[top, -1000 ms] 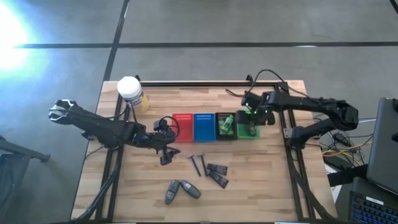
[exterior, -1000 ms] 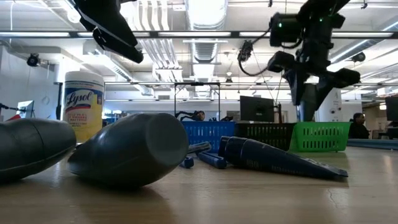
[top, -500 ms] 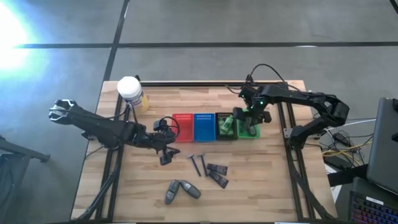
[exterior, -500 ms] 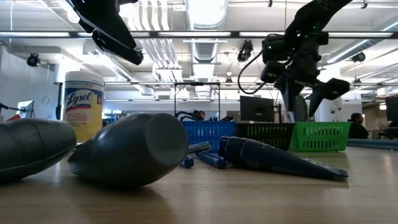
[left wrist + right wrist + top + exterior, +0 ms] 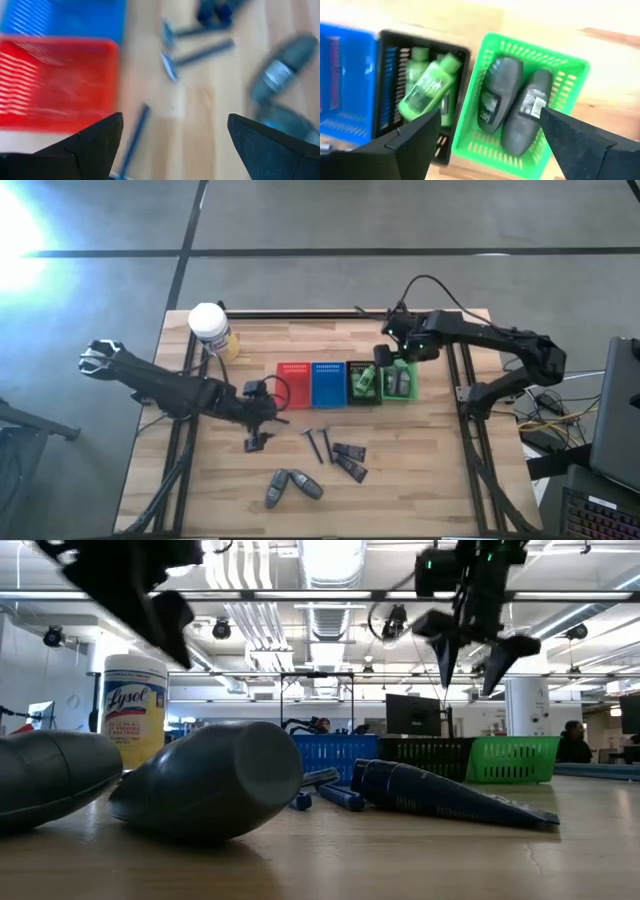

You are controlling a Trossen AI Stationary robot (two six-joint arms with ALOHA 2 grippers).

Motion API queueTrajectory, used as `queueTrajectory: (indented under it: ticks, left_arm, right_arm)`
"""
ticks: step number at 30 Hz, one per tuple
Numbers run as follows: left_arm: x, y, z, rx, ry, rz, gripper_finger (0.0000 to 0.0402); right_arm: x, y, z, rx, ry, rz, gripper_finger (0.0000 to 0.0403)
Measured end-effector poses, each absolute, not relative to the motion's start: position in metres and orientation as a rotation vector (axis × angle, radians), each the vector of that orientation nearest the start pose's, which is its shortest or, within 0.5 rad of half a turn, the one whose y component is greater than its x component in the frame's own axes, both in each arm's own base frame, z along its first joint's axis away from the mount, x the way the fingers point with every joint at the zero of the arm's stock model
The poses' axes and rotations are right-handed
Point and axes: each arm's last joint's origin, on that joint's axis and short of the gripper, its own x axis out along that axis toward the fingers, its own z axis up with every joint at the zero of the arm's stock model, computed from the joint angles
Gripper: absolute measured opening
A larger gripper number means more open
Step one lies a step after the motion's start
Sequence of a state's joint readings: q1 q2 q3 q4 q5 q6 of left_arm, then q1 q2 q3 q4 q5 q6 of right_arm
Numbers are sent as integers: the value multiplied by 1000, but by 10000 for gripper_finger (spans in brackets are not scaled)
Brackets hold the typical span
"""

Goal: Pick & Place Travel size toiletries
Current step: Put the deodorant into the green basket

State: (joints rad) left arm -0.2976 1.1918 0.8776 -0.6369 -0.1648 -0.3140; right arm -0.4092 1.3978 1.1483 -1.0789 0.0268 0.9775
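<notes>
Two grey oval tubes (image 5: 512, 112) lie side by side in the green basket (image 5: 565, 75). Green tubes (image 5: 425, 85) lie in the black basket (image 5: 387, 75). My right gripper (image 5: 393, 352) hangs open above these two baskets with nothing between its fingers. On the table lie two more grey tubes (image 5: 292, 485), dark packets (image 5: 349, 460) and thin razors (image 5: 318, 440). My left gripper (image 5: 254, 436) is open and slants down over the table near the red basket (image 5: 293, 383). One razor (image 5: 134, 142) lies flat on the wood below its fingers, untouched.
The red, blue (image 5: 328, 383), black and green baskets stand in a row at mid-table. A white-capped yellow jar (image 5: 210, 328) stands at the far left corner. Bare wood shows along the near edge and at the near right.
My right gripper has opened and risen out of the green basket, shifting a little toward the far edge; a grey tube stays lying in that basket. My left gripper has sunk slightly toward the table and tipped, still open.
</notes>
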Motion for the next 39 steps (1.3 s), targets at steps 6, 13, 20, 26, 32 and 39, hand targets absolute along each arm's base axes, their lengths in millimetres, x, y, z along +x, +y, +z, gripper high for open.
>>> queueTrajectory:
  ticks: [6, 13, 20, 26, 32, 39]
  left_arm:
    - [217, -83, 234, -278, 1033, 12, 363]
    - [227, -126, 209, -524, 1104, 194, 353]
    - [255, -159, 195, -734, 1180, 334, 353]
    - [270, -198, 210, -732, 1222, 353, 353]
    - [271, -238, 205, -699, 1287, 402, 353]
    - [277, -258, 170, -692, 1320, 507, 353]
  right_arm:
    - [231, -56, 284, 949, 992, -1018, 357]
    - [220, -8, 269, 850, 1035, -973, 356]
    - [206, 27, 262, 791, 1079, -882, 344]
    - [197, 41, 262, 769, 1062, -847, 336]
    - [197, 43, 262, 771, 1024, -859, 336]
    - [199, 43, 262, 759, 1007, -856, 356]
